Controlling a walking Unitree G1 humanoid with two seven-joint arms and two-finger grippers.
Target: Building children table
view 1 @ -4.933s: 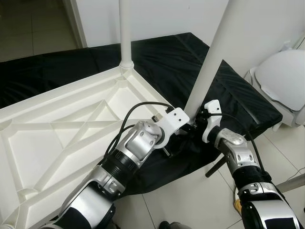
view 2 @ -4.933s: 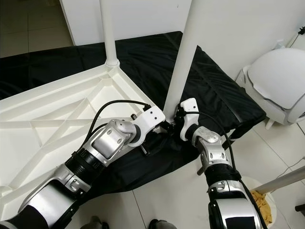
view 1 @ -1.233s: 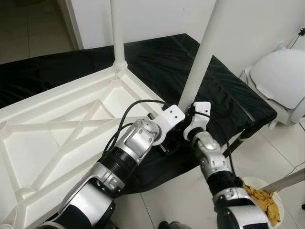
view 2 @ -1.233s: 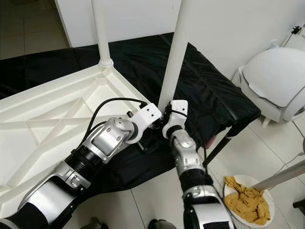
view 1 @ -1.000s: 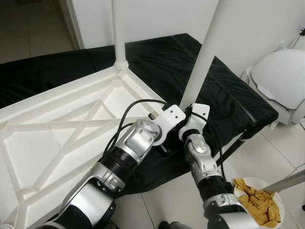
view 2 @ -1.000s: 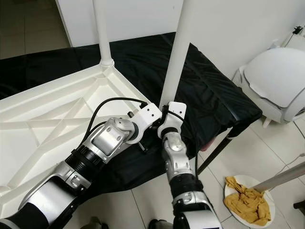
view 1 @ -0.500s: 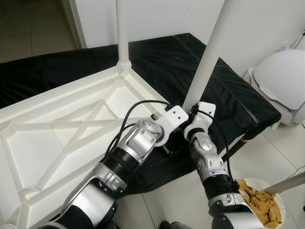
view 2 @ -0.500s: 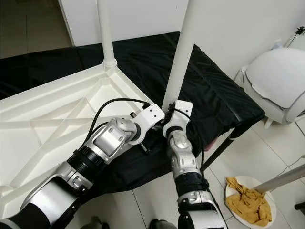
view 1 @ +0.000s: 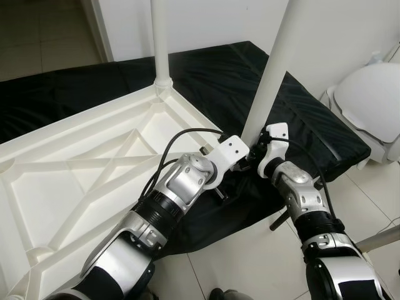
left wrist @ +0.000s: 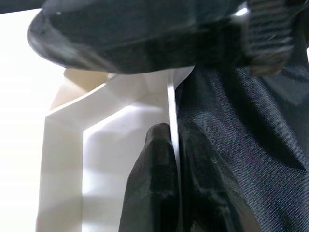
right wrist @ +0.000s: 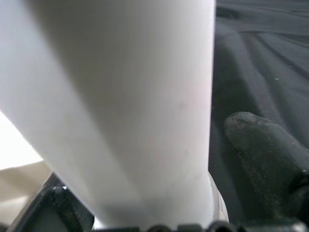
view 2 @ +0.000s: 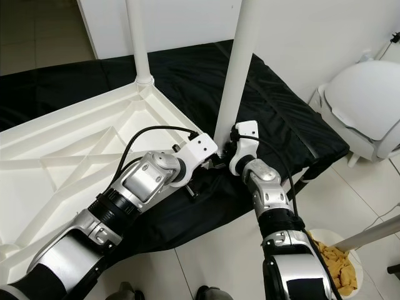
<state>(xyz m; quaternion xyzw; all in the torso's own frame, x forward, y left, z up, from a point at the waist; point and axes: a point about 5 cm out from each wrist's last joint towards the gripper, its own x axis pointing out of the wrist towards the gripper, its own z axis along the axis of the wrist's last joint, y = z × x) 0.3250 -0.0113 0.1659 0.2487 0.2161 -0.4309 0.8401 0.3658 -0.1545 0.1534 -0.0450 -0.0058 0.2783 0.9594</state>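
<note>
The left gripper [left wrist: 171, 159] fingers pinch the upturned tabletop's [view 1: 81, 162] near-right rim; the right gripper [right wrist: 212, 193] fingers are open around the white leg [view 1: 272, 69].

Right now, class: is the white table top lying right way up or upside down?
Upside down. The table top shows its ribbed underside, and two white legs, the far leg and the near leg, rise from its corners.

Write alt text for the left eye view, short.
Both robot arms meet at the base of a white table leg at the near corner of an upside-down white tabletop lying on a black cloth. The left end effector and right end effector sit against that leg; a second leg stands behind.
</note>
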